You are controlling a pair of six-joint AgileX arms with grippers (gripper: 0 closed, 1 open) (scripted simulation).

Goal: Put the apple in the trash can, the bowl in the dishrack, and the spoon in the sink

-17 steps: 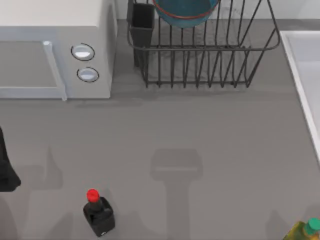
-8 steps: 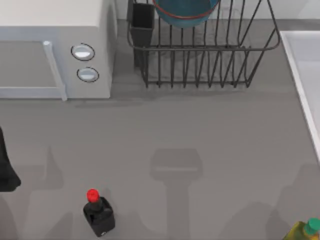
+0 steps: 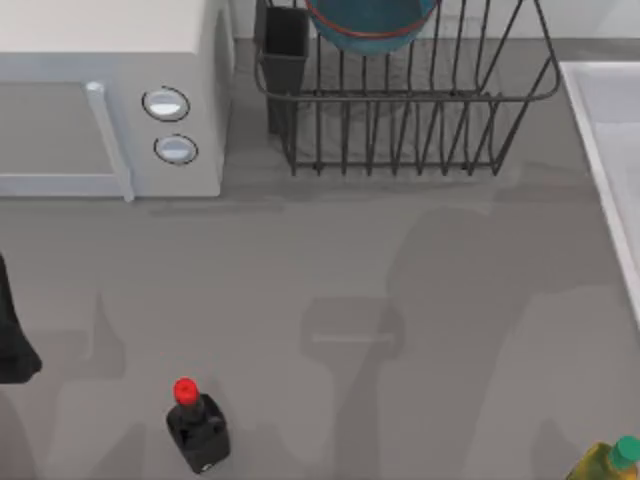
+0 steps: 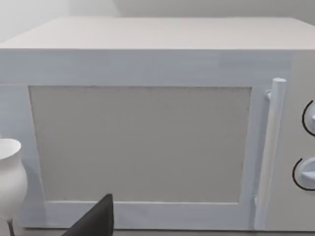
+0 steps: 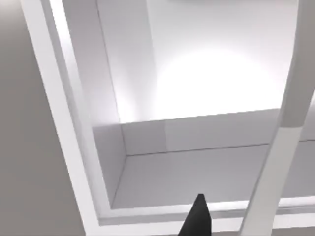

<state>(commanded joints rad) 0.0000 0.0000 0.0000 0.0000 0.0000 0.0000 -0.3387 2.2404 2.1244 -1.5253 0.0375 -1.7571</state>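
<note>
Grey tabletop (image 3: 400, 260) lies around the dark wire dishrack (image 3: 420, 120), which already holds your blue glazed bowl (image 3: 370, 25); right of it, the white sink (image 5: 206, 73) sits under your right gripper, grip unclear.

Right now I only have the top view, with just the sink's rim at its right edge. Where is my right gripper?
Observer: The right gripper is above the sink, and its wrist camera looks down into the white basin.
Operator: And the left one?
Observer: The left gripper is parked at the table's left, facing the microwave door.
Operator: Anything beside the microwave?
Observer: A white vase stands beside it.
</note>
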